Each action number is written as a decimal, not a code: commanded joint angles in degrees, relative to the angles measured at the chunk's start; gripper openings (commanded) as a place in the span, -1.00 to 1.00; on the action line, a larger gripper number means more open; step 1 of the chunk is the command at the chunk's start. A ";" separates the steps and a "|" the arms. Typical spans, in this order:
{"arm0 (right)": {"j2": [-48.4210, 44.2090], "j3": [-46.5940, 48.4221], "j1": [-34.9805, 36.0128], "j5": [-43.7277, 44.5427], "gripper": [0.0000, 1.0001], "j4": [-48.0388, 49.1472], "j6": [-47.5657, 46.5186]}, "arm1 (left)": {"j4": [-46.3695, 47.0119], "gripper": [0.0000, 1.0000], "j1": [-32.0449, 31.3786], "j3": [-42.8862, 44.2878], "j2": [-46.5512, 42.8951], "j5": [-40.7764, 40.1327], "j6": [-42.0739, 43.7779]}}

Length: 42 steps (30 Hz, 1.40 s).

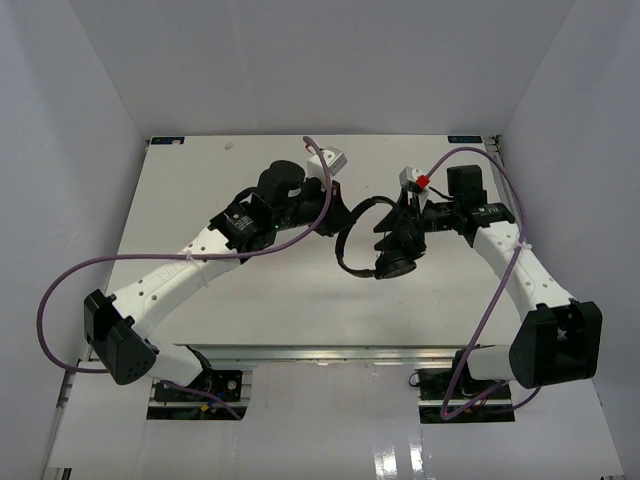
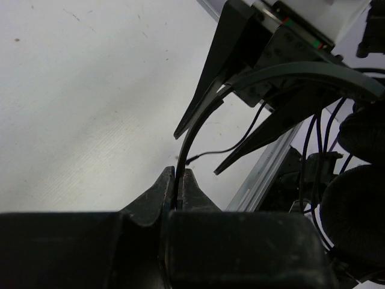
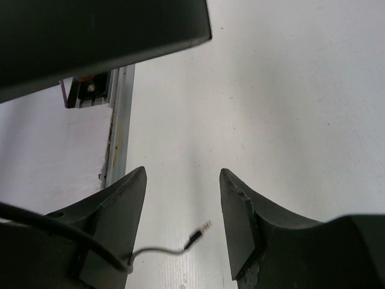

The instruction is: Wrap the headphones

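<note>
The black headphones (image 1: 392, 262) hang above the table's middle between my two grippers. My left gripper (image 1: 338, 216) is shut on the thin headband (image 2: 183, 141), which curves up and right from its jaws (image 2: 178, 179). The two earcups (image 2: 355, 205) hang at the right of the left wrist view. My right gripper (image 1: 393, 228) is open and is beside the headband without gripping it; its fingers (image 2: 207, 90) show in the left wrist view. In the right wrist view the open right gripper (image 3: 183, 174) hovers over the cable's loose plug end (image 3: 198, 235), which dangles free.
An aluminium rail (image 3: 120, 120) runs along the table edge. Purple robot cables (image 1: 290, 240) loop over both arms. White walls (image 1: 90, 150) enclose the table on three sides.
</note>
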 commanded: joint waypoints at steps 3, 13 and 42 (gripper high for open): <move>0.45 -1.17 0.29 -6.10 0.21 -0.46 -4.86 | 4.50 -1.00 0.06 4.82 -3.12 0.05 -3.27; 0.13 -4.32 -0.15 -6.62 0.15 0.06 -6.29 | 4.52 -1.00 0.02 6.66 -2.85 -0.97 -4.02; -6.01 -9.74 -3.76 -11.08 -0.60 7.25 -1.26 | 11.62 -1.00 0.05 -1.79 -6.96 -6.77 -11.10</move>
